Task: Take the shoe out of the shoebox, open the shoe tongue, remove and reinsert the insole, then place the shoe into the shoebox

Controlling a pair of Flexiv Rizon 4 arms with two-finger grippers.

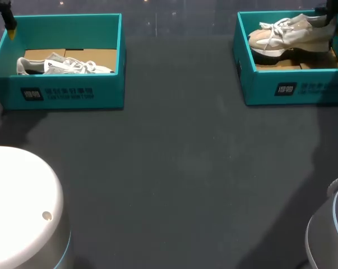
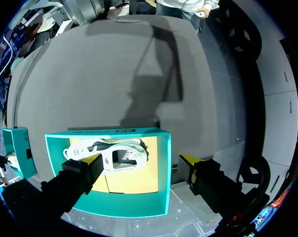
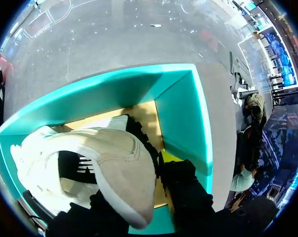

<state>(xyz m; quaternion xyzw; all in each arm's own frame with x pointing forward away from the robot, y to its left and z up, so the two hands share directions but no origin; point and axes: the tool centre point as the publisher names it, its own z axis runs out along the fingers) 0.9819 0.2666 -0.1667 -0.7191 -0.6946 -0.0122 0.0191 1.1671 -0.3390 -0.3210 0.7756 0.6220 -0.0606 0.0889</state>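
Right gripper (image 3: 139, 193) is clamped on the heel of the pale shoe (image 1: 286, 35), tipped up inside the right box (image 1: 258, 89). Left gripper (image 2: 139, 162) hangs wide open, empty, above the left box (image 2: 161, 173), the other shoe (image 2: 114, 153) lying inside

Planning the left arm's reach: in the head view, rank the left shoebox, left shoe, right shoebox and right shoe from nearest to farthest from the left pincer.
1. left shoebox, just beside the left pincer.
2. left shoe, inside it.
3. right shoebox, on the opposite side.
4. right shoe, over that box.
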